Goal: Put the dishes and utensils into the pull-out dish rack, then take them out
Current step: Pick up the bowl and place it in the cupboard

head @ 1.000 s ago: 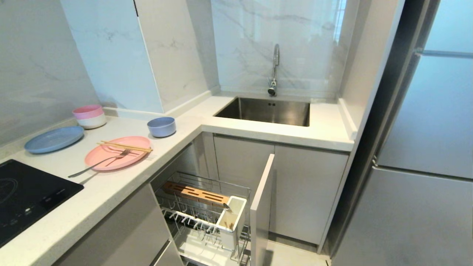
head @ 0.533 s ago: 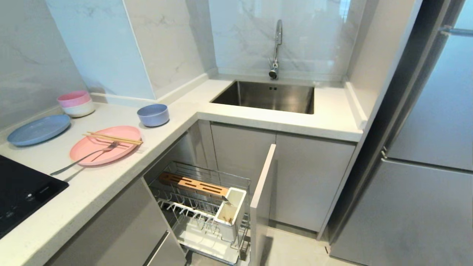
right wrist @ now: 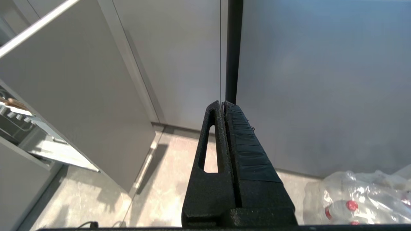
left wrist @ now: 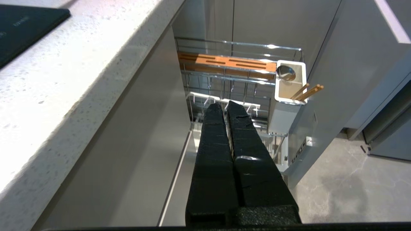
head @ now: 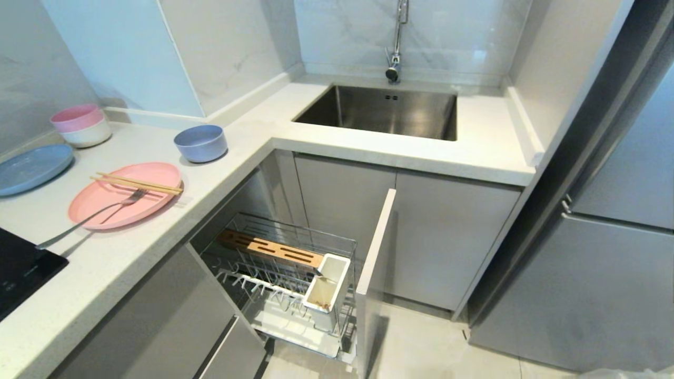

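Note:
On the counter lies the pink plate with a pair of chopsticks across it and a silver fork resting on its rim. The blue-grey bowl stands just behind it. The pull-out dish rack is drawn out below the counter, with its wooden strip, white utensil cup and grey front panel. In the left wrist view the cup holds a spoon and chopsticks. My left gripper hangs shut before the rack. My right gripper is shut, well above the floor.
A larger blue plate and stacked pink and white bowls sit at the far left. A black cooktop is near left, a sink and faucet behind, a fridge at right. A plastic bag with bottles lies on the floor.
The whole head view has shifted: the camera now looks further down, so counter and sink sit higher in the picture. No object has moved.

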You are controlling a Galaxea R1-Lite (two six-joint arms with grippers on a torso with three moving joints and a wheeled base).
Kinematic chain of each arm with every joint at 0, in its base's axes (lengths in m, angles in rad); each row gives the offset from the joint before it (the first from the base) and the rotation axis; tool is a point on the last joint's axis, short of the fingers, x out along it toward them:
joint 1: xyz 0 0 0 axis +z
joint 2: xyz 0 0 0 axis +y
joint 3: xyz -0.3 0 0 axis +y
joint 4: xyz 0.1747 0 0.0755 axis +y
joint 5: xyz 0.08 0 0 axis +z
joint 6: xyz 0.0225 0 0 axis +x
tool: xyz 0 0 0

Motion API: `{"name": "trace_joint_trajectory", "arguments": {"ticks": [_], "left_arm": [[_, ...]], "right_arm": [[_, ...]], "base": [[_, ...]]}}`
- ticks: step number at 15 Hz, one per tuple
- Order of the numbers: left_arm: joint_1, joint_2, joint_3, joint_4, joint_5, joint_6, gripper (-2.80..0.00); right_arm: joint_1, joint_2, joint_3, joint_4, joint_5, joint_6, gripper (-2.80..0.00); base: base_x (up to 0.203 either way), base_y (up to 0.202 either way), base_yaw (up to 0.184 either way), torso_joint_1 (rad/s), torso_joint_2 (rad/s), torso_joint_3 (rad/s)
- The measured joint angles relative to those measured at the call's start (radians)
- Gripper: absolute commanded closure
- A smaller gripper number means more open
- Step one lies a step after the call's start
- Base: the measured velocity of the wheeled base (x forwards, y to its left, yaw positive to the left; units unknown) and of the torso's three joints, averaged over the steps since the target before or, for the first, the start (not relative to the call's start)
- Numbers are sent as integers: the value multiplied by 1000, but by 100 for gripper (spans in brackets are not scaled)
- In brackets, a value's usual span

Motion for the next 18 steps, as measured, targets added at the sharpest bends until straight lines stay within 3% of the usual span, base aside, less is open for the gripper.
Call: {"name": "trace_joint_trajectory", "arguments": {"ticks": [18], "left_arm": [[0,1,0,0,-2,3,0]], "right_arm": [[0,0,0,0,0,0,0]], "base": [[0,0,0,2,3,-197]]}}
